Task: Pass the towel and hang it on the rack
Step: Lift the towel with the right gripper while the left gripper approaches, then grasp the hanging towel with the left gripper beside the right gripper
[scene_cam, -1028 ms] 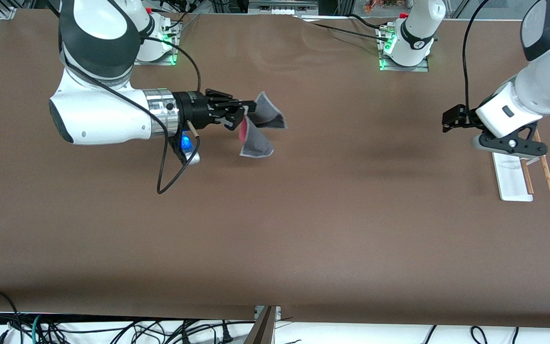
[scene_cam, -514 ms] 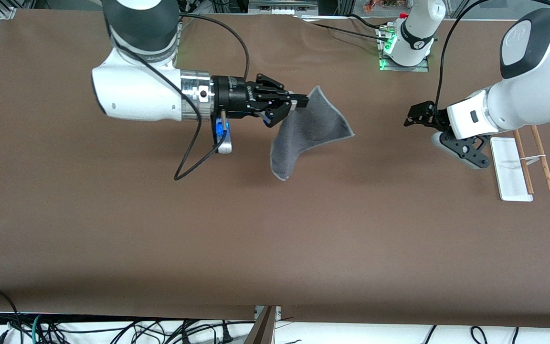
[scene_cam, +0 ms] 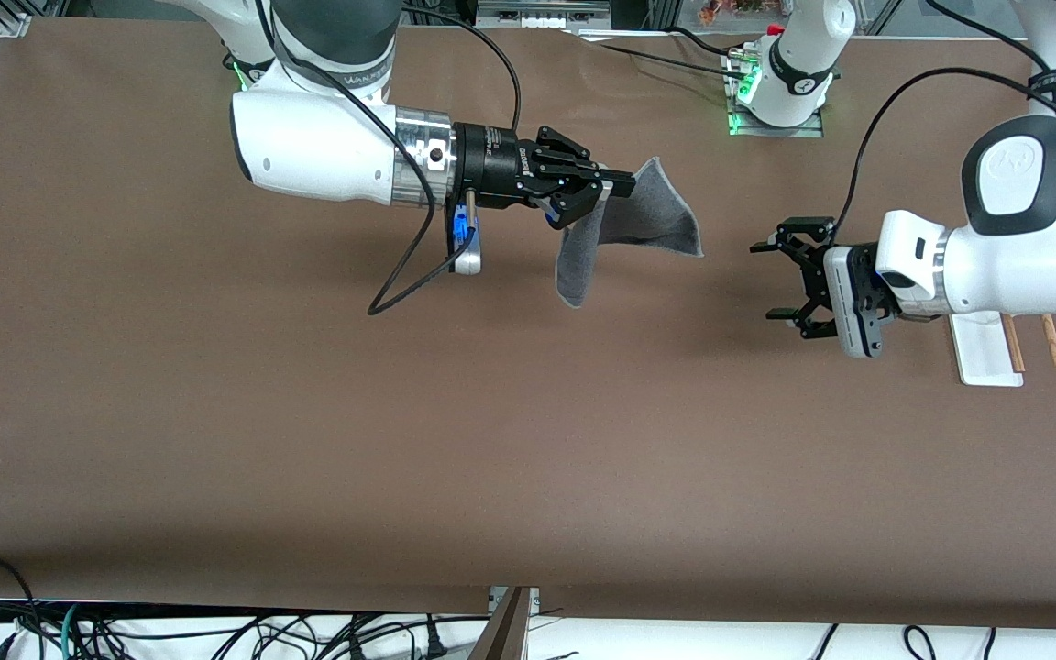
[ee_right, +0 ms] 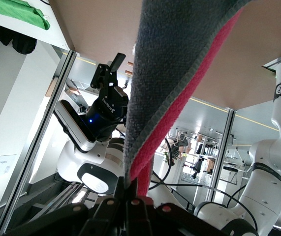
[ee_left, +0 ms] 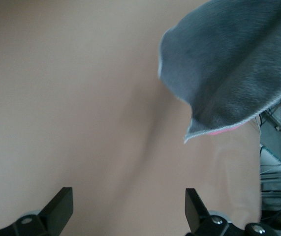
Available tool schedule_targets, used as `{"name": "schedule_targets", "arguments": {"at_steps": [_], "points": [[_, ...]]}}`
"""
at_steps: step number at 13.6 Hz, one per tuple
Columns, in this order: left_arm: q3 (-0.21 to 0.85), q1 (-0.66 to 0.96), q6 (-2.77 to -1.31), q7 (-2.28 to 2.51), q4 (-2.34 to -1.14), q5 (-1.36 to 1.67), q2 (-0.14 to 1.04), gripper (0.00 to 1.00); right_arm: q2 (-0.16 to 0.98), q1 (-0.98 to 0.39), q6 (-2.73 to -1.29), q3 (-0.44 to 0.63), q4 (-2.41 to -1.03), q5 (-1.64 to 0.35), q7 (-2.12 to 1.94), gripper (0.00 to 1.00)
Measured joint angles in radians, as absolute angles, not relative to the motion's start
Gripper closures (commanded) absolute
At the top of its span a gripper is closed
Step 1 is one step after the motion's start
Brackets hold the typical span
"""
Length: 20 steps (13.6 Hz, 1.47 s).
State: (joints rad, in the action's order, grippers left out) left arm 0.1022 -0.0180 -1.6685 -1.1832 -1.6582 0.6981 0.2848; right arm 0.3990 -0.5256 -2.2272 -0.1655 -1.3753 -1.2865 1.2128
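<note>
My right gripper (scene_cam: pixel 618 188) is shut on one edge of the towel (scene_cam: pixel 640 225), which hangs grey side out over the middle of the table. In the right wrist view the towel (ee_right: pixel 179 73) shows grey and pink-red faces rising from the shut gripper (ee_right: pixel 135 191). My left gripper (scene_cam: pixel 771 280) is open and empty, level with the towel and a short gap from it, toward the left arm's end. In the left wrist view the towel (ee_left: pixel 234 73) hangs ahead of the open gripper (ee_left: pixel 128 209). The rack (scene_cam: pixel 986 353) stands at the left arm's end, partly hidden by the left arm.
A black cable (scene_cam: pixel 409 275) loops down from the right wrist. Another arm's base (scene_cam: pixel 780 92) with a green light stands at the table's back edge. The brown table (scene_cam: pixel 491 440) is bare nearer the front camera.
My right gripper carried the towel toward the left arm's end. My left gripper swung away from the rack, turned toward the towel and came closer to it.
</note>
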Motion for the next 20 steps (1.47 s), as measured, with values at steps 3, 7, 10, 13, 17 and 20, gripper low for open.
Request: {"name": "schedule_targets", "arguments": {"at_steps": [3,7,10,13,17,20], "points": [[0.108,-0.014,-1.676,-1.373,-1.66,0.796,0.292,0.0,0.399,-0.525,-2.227,-0.162,-1.375,-1.287,1.213,1.0],[0.121,-0.012,-1.696,-1.501,-1.694,0.885,0.291,0.0,0.4,-0.525,-2.227,-0.16,-1.375,-1.287,1.213,1.0],[0.188,-0.011,-1.78,-1.531,-1.752,0.924,0.275,0.0,0.401,-0.525,-2.228,-0.159,-1.375,-1.287,1.213,1.0],[0.235,-0.007,-1.834,-1.534,-1.809,0.933,0.222,0.24,0.401,-0.525,-2.228,-0.158,-1.375,-1.287,1.213,1.0],[0.255,-0.007,-1.842,-1.536,-1.847,0.933,0.182,0.19,0.401,-0.525,-2.228,-0.157,-1.375,-1.287,1.213,1.0],[0.256,-0.007,-1.842,-1.54,-1.871,0.933,0.172,0.24,0.401,-0.525,-2.228,-0.157,-1.375,-1.287,1.213,1.0]]}}
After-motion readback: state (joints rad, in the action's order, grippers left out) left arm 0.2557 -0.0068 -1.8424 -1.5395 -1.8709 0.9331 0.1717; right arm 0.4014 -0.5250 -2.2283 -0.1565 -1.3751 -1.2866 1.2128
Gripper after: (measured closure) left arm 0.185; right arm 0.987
